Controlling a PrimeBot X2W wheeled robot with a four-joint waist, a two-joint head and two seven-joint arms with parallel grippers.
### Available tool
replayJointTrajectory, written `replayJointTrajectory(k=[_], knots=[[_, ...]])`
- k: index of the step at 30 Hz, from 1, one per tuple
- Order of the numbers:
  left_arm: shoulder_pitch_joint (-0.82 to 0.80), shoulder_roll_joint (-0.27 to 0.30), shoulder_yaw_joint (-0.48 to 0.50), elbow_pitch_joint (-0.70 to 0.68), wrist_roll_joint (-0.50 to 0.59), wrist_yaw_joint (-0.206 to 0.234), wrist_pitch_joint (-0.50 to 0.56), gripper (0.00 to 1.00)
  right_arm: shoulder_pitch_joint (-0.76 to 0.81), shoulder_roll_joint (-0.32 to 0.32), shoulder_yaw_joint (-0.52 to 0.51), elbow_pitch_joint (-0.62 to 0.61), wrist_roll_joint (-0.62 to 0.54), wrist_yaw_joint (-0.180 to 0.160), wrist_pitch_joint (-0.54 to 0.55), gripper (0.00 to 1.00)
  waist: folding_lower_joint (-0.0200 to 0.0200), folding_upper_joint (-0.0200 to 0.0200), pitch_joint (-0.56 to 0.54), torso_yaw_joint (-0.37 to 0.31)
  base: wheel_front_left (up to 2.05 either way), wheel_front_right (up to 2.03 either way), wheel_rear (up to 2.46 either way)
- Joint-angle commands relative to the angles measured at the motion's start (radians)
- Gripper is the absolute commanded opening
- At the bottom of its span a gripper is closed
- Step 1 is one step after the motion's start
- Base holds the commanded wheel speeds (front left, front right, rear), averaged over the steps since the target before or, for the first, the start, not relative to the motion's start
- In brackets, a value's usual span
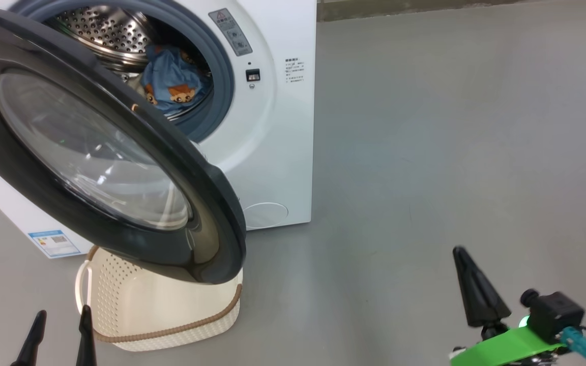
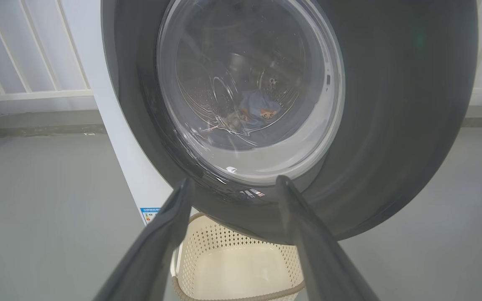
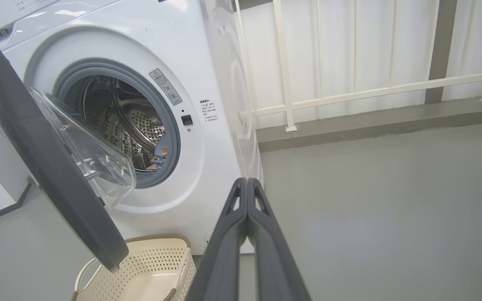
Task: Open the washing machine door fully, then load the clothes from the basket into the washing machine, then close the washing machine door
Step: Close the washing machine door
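With the clothes (image 1: 173, 84) lying blue and bear-printed inside the washing machine (image 1: 283, 152), and what shows of the basket (image 1: 160, 305) bare inside, loading looks done, so we're on the last step: shutting the door (image 1: 89, 147).

And that door stands swung out partway, its black ring hanging over the basket, which sits on the floor (image 1: 425, 127) just in front of the machine. The left gripper (image 1: 63, 311) is low on the left, fingers spread wide and holding nothing, and its wrist view looks straight at the outer face of the door. The right gripper (image 1: 463, 259) is pinched closed on nothing, well apart on the right above bare floor.

So the left arm looks best placed for the push. My call: meet the black ring near its free edge, far from the hinge, where a light push swings it most easily. Keep off the bulging glass, where a fingertip might skid. Push steadily along the door's arc until the latch catches, because a soft stop may leave it ajar.

Two things to watch: the clothes sit near the grey seal and a stray fold could get trapped, and I can't tell how much room the door's lower edge has above the basket rim.
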Motion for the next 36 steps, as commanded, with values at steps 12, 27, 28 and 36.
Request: replayJointTrajectory(k=[12, 27, 28, 36], knots=[[-0.034, 0.004, 0.033, -0.018, -0.005, -0.005, -0.006, 1.0, -0.146, -0.012, 0.144, -0.414, 0.053, 0.006, -0.013, 0.0, 0.0, 0.0, 0.017, 0.004, 0.0, 0.0, 0.0], [-0.068, -0.002, -0.002, -0.017, -0.009, -0.007, -0.006, 1.0, -0.305, -0.076, 0.519, -0.492, 0.119, 0.006, -0.013, 0.0, 0.0, 0.0, 0.047, 0.054, 0.0, 0.0, 0.0], [-0.072, -0.002, -0.005, -0.018, -0.011, -0.007, -0.006, 1.0, -0.316, -0.078, 0.545, -0.479, 0.125, 0.006, -0.013, 0.0, 0.0, 0.0, 0.05, 0.059, 0.0, 0.0, 0.0], [-0.105, -0.005, -0.035, -0.033, -0.019, -0.007, -0.006, 1.0, -0.361, -0.096, 0.69, -0.301, 0.176, 0.006, -0.013, 0.0, 0.0, 0.0, 0.081, 0.112, 0.0, 0.0, 0.0]])
